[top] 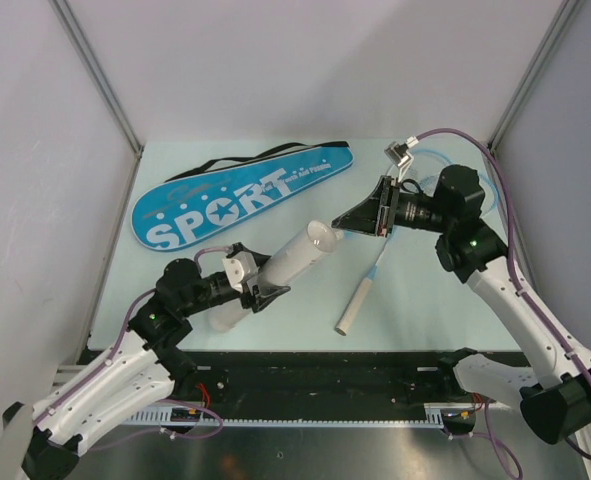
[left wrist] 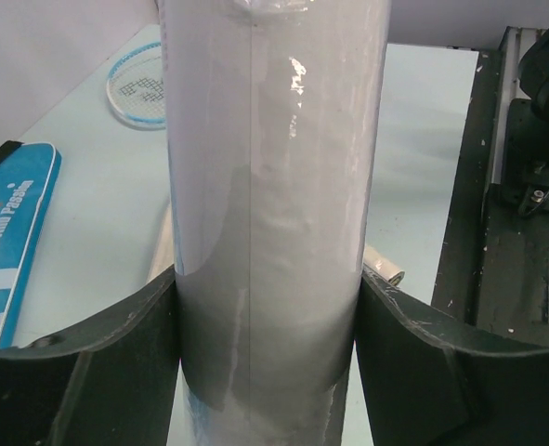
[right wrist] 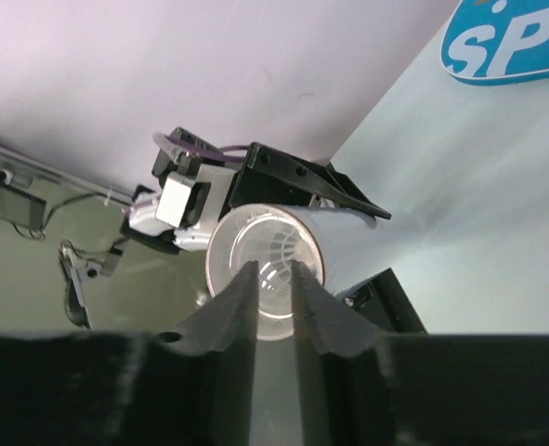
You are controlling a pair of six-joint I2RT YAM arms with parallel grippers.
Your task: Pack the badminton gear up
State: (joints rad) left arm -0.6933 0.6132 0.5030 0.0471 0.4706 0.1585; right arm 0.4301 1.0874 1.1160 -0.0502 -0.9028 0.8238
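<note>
Lettering in white capitals reads "SPORT", a star standing in for the O, on the blue racket cover (top: pixel 240 195) lying flat at the far left of the pale table (top: pixel 445 300). A black strap (top: pixel 225 162) loops along its far edge. The smaller script after the big word reads "Youth And Passion".

Near the middle, the left gripper (left wrist: pixel 267 297) is clamped around the white tube (top: pixel 290 262), its matte black fingers pressed to both sides of the smooth, faintly glossy cardboard wall. The tube is tilted, with its open round mouth towards the right arm. A white shuttlecock (right wrist: pixel 279 249) with a ribbed skirt sits inside.

To the right, a racket (top: pixel 355 305) with a cylindrical white handle rests on the table.

Right gripper (right wrist: pixel 272 274) hovers at the tube's mouth, its jaws narrowly parted and holding nothing.
</note>
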